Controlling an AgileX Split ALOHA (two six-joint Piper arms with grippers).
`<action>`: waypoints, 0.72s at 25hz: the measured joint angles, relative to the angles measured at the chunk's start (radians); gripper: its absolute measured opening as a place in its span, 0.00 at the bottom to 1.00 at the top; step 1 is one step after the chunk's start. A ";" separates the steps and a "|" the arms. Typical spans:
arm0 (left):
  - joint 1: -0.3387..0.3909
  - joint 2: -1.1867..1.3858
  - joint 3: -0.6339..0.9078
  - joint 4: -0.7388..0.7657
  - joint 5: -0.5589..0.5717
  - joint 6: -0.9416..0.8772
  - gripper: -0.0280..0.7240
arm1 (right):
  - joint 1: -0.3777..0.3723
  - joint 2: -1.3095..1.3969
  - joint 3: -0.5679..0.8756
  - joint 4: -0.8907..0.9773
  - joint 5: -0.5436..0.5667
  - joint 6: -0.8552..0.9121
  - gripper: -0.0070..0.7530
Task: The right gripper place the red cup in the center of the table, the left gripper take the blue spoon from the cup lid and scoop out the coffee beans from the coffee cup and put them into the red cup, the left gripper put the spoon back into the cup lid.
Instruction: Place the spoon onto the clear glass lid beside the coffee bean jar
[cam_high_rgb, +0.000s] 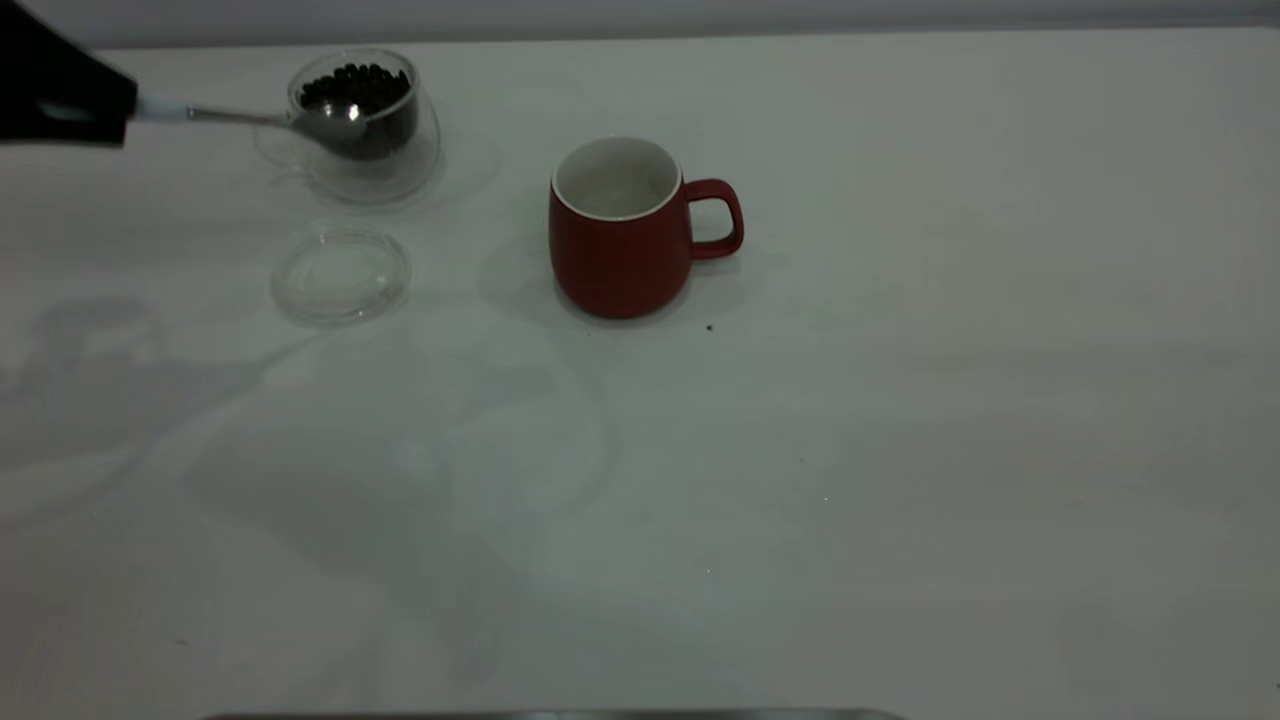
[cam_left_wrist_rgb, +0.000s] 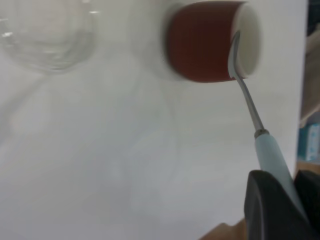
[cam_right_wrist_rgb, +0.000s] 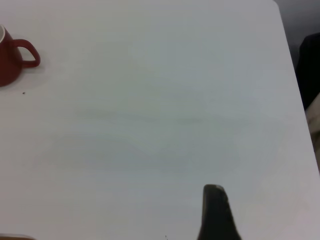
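Red cup (cam_high_rgb: 620, 245): upright near the middle of the white counter (cam_high_rgb: 900, 450), white interior, handle toward the exterior view's right. One dark speck lies on the counter just beside its base.
Coffee cup (cam_high_rgb: 375, 130): clear glass, far left, holding coffee beans (cam_high_rgb: 355, 88).
Cup lid (cam_high_rgb: 340, 275): clear disc, flat on the counter, just in front of the coffee cup.
Blue spoon (cam_high_rgb: 250, 117): handle clamped in the left hand (cam_high_rgb: 95, 105), bowl in the air, clear of the coffee cup.
Right hand (cam_right_wrist_rgb: 216, 215): one finger visible over bare counter, well apart from the red cup; it is open.
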 joint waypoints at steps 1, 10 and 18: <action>-0.001 0.024 -0.002 -0.001 -0.011 0.016 0.20 | 0.000 0.000 0.000 0.000 0.000 0.000 0.71; 0.000 0.228 -0.002 -0.216 -0.066 0.256 0.20 | 0.000 0.000 0.000 0.000 0.000 0.000 0.71; 0.062 0.274 -0.053 -0.265 -0.086 0.267 0.20 | 0.000 0.000 0.000 0.000 0.000 0.000 0.71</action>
